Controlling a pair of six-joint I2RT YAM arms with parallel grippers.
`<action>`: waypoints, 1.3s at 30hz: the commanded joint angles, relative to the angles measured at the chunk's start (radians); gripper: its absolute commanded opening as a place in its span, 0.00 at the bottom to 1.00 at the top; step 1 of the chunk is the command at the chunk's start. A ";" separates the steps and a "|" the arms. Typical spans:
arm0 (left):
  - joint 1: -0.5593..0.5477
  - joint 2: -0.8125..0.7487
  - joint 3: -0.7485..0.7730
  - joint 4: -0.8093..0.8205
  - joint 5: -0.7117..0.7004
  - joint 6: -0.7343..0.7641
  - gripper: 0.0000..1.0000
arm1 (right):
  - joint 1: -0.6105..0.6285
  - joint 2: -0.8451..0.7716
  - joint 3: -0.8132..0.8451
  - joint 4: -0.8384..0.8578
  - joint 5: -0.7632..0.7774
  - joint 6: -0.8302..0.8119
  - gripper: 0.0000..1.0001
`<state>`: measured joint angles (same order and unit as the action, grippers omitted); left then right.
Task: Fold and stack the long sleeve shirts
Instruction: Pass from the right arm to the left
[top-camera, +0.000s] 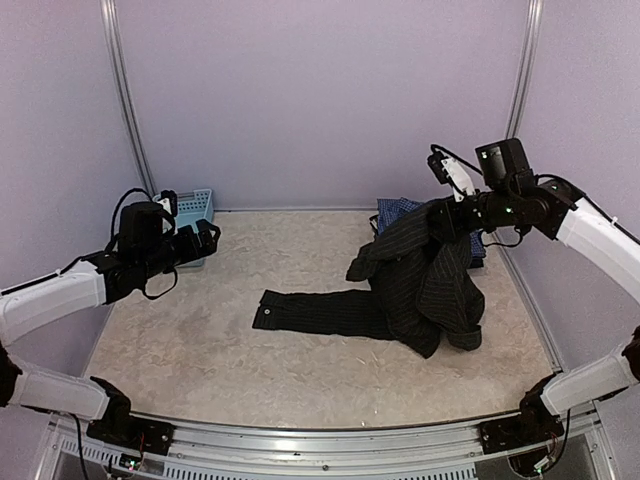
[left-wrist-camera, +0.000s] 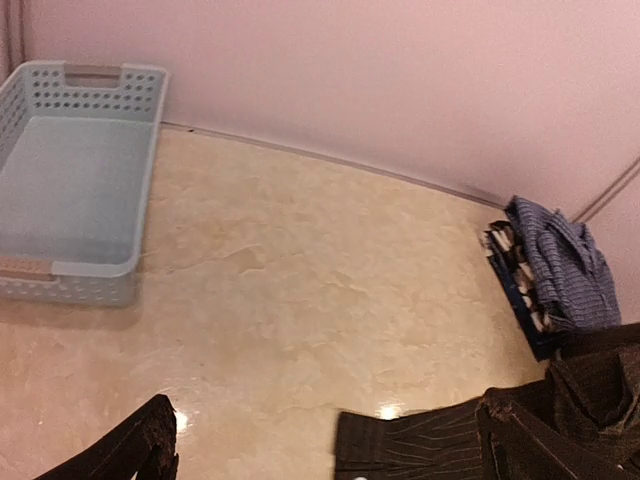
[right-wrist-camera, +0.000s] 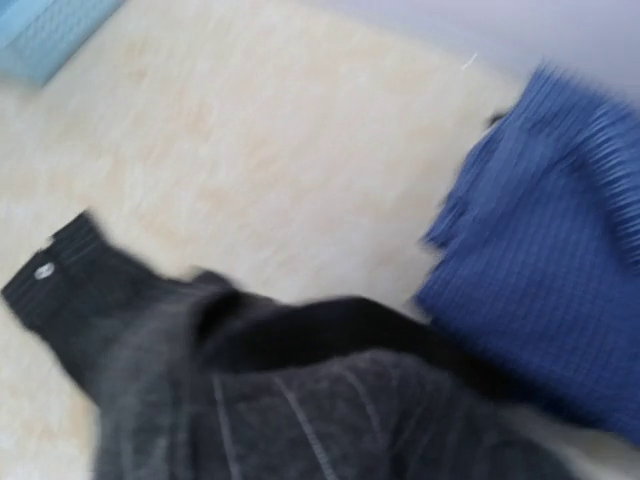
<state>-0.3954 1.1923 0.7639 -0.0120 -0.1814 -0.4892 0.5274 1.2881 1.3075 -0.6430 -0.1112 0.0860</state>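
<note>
your right gripper (top-camera: 452, 213) is clamped on the black shirt (top-camera: 430, 280), well away from the basket (top-camera: 196, 212), with one sleeve trailing toward it across the table (top-camera: 200, 360). the blue shirt (top-camera: 396, 211) sits farther still. your left gripper (top-camera: 209, 238) hovers beside the basket, fingers apart.

Left fingers (top-camera: 208, 232) spread wide, right fingers (top-camera: 446, 214) pinched shut, held high

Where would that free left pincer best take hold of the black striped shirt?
On the black shirt, probably the cuff of its outstretched sleeve, coming from the left. That sleeve lies flat on the table, pointing toward the open left pincer, while the right pincer holds the bunched body up.
</note>
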 joint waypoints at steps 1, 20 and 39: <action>-0.119 -0.026 -0.032 0.144 0.213 0.104 0.99 | 0.006 -0.057 0.144 -0.102 0.172 -0.014 0.00; -0.537 0.596 0.235 0.410 0.425 0.293 0.99 | -0.003 -0.033 0.133 -0.060 0.005 0.081 0.00; -0.575 0.660 0.442 0.308 0.237 0.485 0.99 | -0.005 -0.022 0.035 -0.058 -0.113 0.040 0.00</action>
<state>-0.9695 1.8599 1.1702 0.3397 0.1158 -0.0940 0.5270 1.2633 1.3533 -0.7280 -0.1814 0.1402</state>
